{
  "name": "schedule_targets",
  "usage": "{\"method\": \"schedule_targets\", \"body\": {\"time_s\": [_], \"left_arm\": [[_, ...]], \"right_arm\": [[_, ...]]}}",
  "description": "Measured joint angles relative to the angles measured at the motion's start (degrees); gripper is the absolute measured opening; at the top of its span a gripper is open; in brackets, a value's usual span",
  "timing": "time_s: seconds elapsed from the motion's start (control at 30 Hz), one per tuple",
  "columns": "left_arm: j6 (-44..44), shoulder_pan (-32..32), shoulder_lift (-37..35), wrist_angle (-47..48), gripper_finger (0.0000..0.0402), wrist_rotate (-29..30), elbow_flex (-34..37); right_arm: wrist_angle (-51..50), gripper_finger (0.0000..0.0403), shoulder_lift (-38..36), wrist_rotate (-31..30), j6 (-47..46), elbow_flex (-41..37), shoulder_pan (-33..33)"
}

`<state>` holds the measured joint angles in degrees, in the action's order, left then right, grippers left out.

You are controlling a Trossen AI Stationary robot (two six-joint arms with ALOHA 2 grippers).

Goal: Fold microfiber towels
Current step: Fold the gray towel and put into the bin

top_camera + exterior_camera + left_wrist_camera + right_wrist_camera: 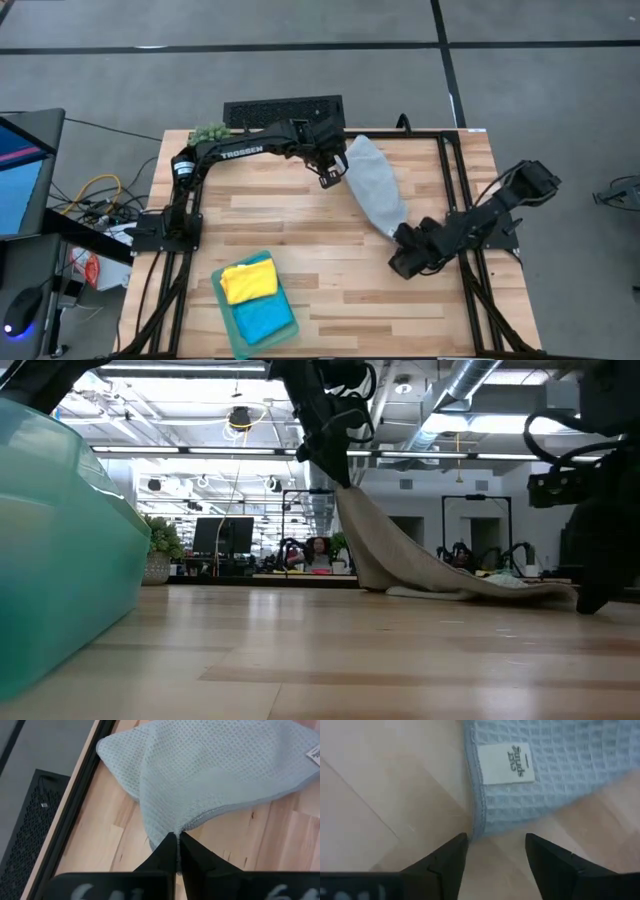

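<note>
A light grey microfiber towel lies stretched from the table's far middle toward the right. My left gripper is shut on its far corner and holds that corner up. The towel slopes down from there, and its near part rests on the wooden table. My right gripper is open low over the towel's near end. Its fingers stand on either side of the corner that bears a white label. Whether they touch the cloth I cannot tell. My left gripper pinches a bunched corner of the grey towel between its two fingertips, coming from above and slanting down. That corner is lifted clear of the table. The cloth fans out below the fingers and drapes slack down to the table.
At the near left stands a teal tray with a yellow towel and a blue towel in it. A fuzzy green plant ball and a black grille sit at the far edge. Black frame rails run along the sides.
</note>
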<state>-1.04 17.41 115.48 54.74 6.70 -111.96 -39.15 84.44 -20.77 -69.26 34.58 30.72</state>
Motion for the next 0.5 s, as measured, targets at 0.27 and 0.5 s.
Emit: {"method": "schedule_targets", "body": {"time_s": [0.27,0.5], "left_arm": [[0.0,0.0,0.0,0.4,0.0000,0.0,0.0],[1.4,-0.1,-2.4,5.1,0.0000,-3.8,0.0]], "right_arm": [[-2.2,0.0028,-0.1,2.5,0.6,2.7,-0.6],[-8.3,0.0006,-9.2,2.2,3.3,9.3,-3.8]]}}
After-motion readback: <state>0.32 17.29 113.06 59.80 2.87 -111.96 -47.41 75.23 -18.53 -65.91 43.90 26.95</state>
